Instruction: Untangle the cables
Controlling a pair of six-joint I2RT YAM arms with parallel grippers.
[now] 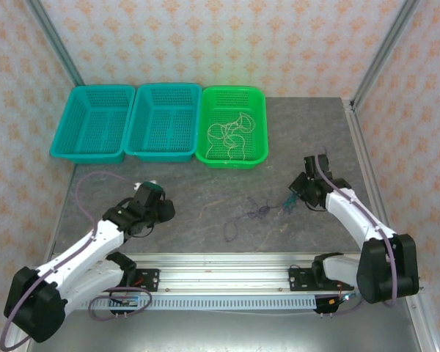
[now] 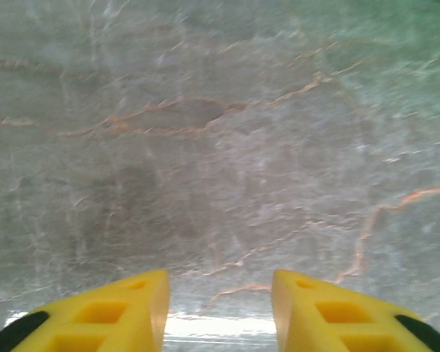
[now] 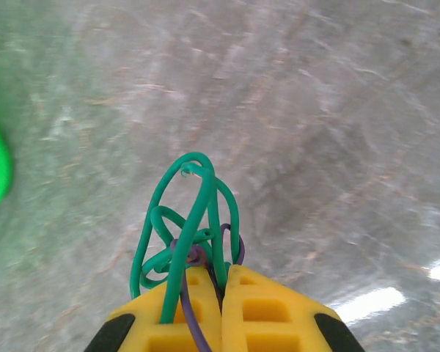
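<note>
A thin purple cable lies knotted on the grey table, with a loop trailing toward the near rail. Its right end runs to my right gripper, where a short green cable is tangled with it. In the right wrist view my right gripper is shut on this green and purple tangle, and the green loops stick out past the yellow fingertips. My left gripper hovers over bare table left of the cable. Its yellow fingers stand apart with nothing between them, so my left gripper is open.
Three baskets stand in a row at the back: two teal ones and a green one holding whitish cables. A metal rail runs along the near edge between the arm bases. Frame posts rise at the back corners.
</note>
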